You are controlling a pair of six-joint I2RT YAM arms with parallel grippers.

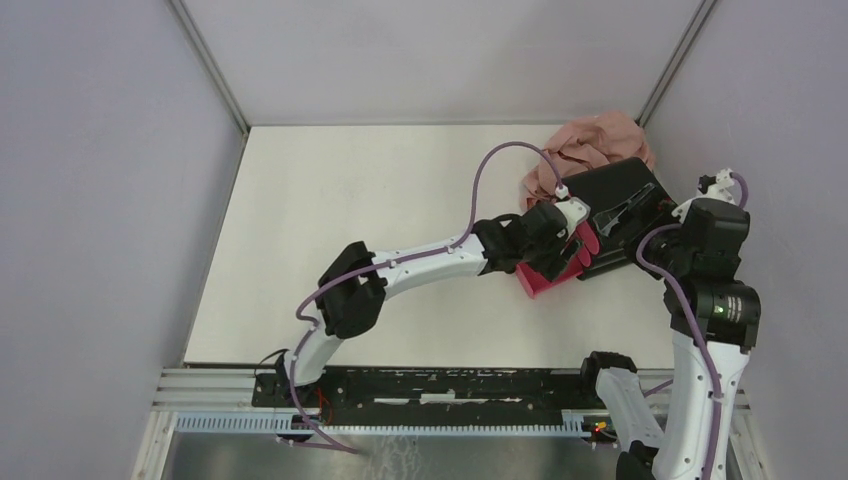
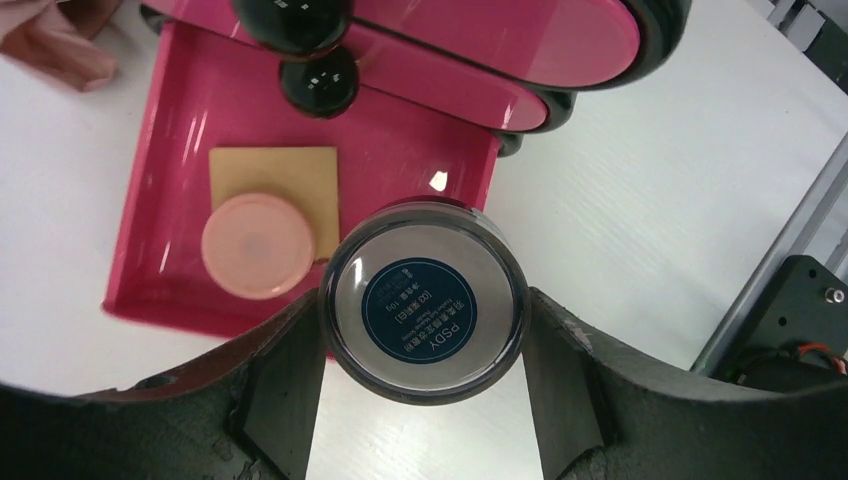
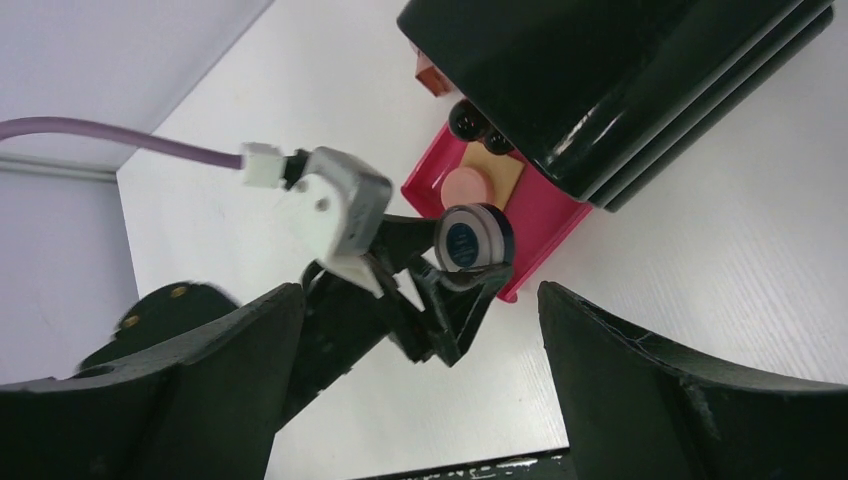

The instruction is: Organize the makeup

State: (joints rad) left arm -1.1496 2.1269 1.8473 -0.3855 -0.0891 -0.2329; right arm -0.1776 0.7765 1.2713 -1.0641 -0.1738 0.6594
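My left gripper (image 2: 425,322) is shut on the round silver compact (image 2: 425,298), a finger pressed against each side of it. It holds the compact (image 3: 470,240) over the front rim of the open magenta drawer (image 2: 160,150). Inside the drawer lies the tan square pad (image 2: 290,170), with the round salmon puff (image 2: 258,245) overlapping its lower left corner. My right gripper (image 3: 420,290) hangs open above the table, to the right of the drawer, with nothing between its fingers. No other makeup is in view.
The black box (image 1: 620,215) stands at the back right, its other magenta drawers shut, with black knobs (image 2: 318,85) just above the open one. The pinkish-beige cloth (image 1: 590,145) is bunched behind the box. Grey walls enclose the white table (image 1: 380,200).
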